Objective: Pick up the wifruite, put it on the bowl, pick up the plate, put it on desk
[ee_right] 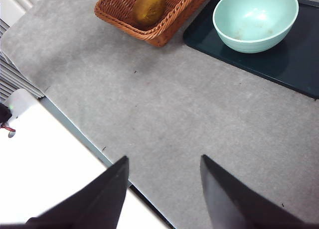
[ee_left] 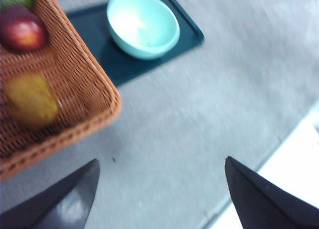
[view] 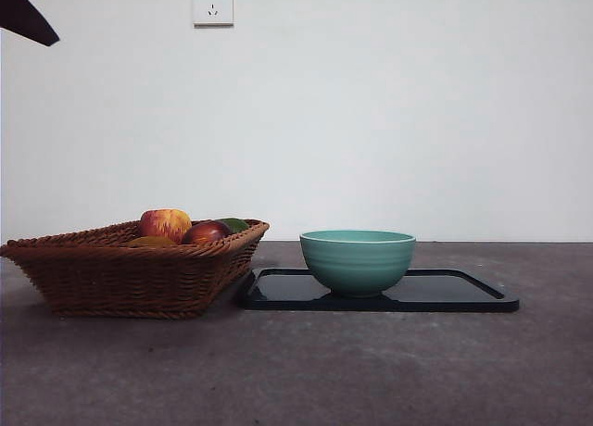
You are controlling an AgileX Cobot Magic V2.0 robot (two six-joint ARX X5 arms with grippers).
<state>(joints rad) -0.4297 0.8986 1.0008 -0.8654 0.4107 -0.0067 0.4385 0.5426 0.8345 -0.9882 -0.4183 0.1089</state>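
Note:
The brown-olive kiwifruit (view: 151, 242) (ee_left: 31, 100) (ee_right: 148, 7) lies in the wicker basket (view: 120, 278) at the left. The teal bowl (view: 357, 259) (ee_left: 143, 25) (ee_right: 255, 20) is empty. It stands on a flat black rectangular plate or tray (view: 463, 292) (ee_left: 189, 35) (ee_right: 299, 55) on the desk (view: 296, 370). My left gripper (ee_left: 162, 189) is open above bare desk beside the basket's corner, holding nothing. My right gripper (ee_right: 164, 189) is open over the desk's near edge, well back from the bowl. Only one black arm tip (view: 23, 17) shows in the front view.
The basket (ee_left: 75, 84) (ee_right: 164, 27) also holds a red-yellow apple (view: 165, 222), a dark red fruit (view: 206, 231) (ee_left: 22, 32) and a green fruit (view: 234, 224). It touches the tray's left end. A white surface (ee_right: 50, 154) (ee_left: 294, 164) borders the desk's near edge.

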